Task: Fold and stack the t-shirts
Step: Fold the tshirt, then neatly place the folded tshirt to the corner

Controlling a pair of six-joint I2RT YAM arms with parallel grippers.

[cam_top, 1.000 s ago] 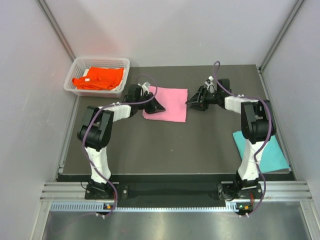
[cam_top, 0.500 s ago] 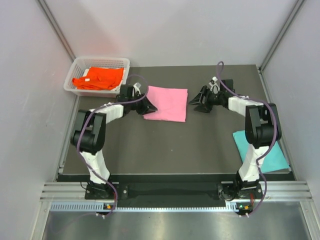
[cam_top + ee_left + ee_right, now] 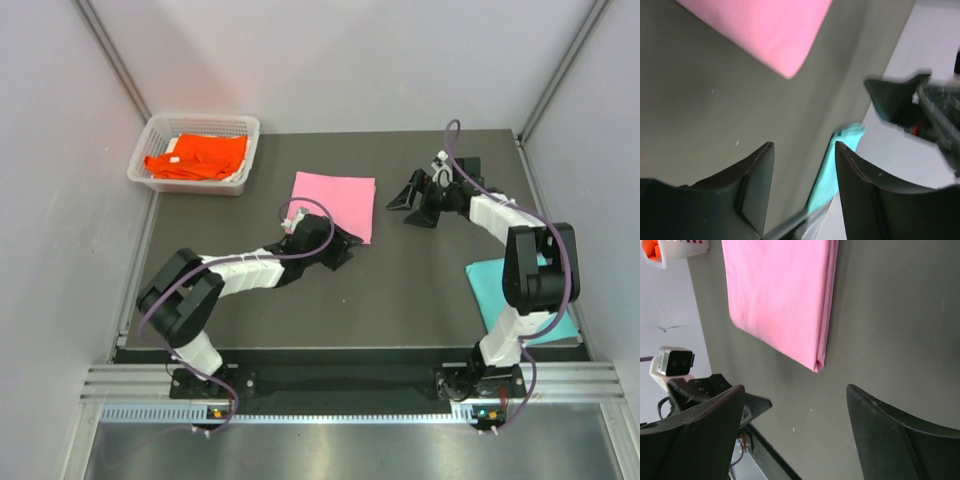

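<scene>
Two of my three jobs look done. The soft light pink cloth t-shirt lies folded flat, far out on the dark flat tabletop. The teal cloth t-shirt lies folded too, down by my right arm. The bright orange cloth t-shirt is bunched up in the white plastic basket, so I think it needs folding. After that, all three need piling up, because they lie well apart. My left claw is open and holds nothing, just beside the pink shirt's near corner. My right claw is open wide and holds nothing too, near the pink shirt's other side. Only the top view shows all three shirts at once. My right wrist view shows the pink shirt's layers along its folded edge. My left wrist view shows only a corner of pink and a strip of teal.
</scene>
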